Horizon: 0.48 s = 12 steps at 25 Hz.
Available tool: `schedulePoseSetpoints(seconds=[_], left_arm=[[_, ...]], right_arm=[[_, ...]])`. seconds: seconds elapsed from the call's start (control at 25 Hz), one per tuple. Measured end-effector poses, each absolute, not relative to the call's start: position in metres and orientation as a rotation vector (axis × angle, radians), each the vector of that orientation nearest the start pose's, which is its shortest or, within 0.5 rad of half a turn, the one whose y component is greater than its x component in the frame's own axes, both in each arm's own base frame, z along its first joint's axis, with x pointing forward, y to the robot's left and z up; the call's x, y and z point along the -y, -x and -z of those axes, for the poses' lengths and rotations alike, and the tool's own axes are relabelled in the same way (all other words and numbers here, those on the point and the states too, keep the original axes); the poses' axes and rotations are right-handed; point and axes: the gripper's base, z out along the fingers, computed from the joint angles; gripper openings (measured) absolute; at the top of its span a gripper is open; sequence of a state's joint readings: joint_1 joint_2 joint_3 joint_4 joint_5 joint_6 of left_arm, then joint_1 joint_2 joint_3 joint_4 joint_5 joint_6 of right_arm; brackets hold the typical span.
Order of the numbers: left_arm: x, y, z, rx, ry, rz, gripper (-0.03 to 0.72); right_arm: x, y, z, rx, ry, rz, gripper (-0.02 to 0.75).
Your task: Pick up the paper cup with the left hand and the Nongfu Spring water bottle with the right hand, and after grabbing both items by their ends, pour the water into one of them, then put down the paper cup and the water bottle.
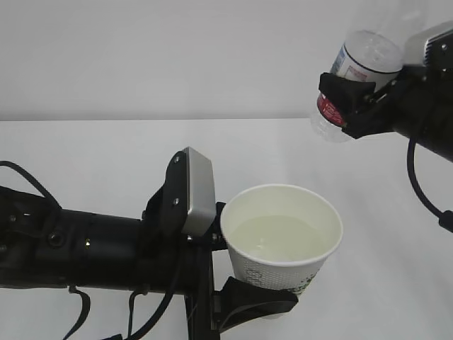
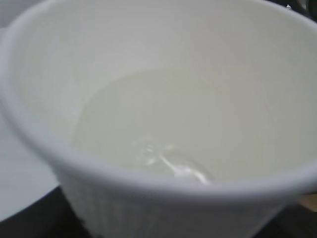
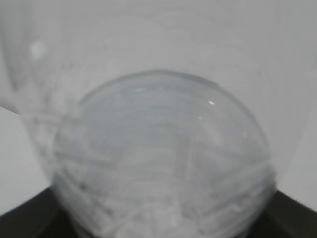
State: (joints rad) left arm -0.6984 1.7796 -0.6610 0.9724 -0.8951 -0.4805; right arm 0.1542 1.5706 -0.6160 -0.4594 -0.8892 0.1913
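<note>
Cup (image 1: 283,237): held by L gripper (image 1: 244,283), jaws clamped on lower wall; sits low centre, upright, above white table (image 1: 106,156). Water (image 1: 283,237) pools inside, roughly half full; no stream visible. Thin paper wall, soft when wet, so it likely crushes under extra squeeze; load makes it top-heavy. Judged best hold: low on the ribbed wall, as now. Keep level to avoid a spill.

Bottle (image 1: 354,78): upper right, tilted, mouth end up-right, clamped by R gripper (image 1: 350,106) across the red label. Appears about half full, so has some weight; thin ribbed plastic flexes, smooth surface may slip. Mouth is well apart from cup rim, up and to the right.

Surroundings: bare table, plain wall. Only obstruction: L wrist block (image 1: 195,191) just beside the rim.
</note>
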Motion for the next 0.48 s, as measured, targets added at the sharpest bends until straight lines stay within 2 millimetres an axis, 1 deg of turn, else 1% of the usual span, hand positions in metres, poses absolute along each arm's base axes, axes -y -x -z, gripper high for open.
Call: schedulePoseSetpoints(seconds=[0.16, 0.36, 0.48], left_arm=[[0.243, -0.198, -0.159, -1.523, -1.317, 0.974, 0.522], [0.243, -0.198, -0.159, -1.523, -1.317, 0.974, 0.522], [0.243, -0.198, -0.159, -1.523, -1.317, 0.974, 0.522]], right_arm=[[-0.076, -0.298, -0.216, -1.574, 0.461, -0.306, 0.524], [-0.070, -0.303, -0.212, -1.605, 0.372, -0.268, 0.524], [-0.067, -0.305, -0.207, -1.636, 0.353, -0.246, 0.524]])
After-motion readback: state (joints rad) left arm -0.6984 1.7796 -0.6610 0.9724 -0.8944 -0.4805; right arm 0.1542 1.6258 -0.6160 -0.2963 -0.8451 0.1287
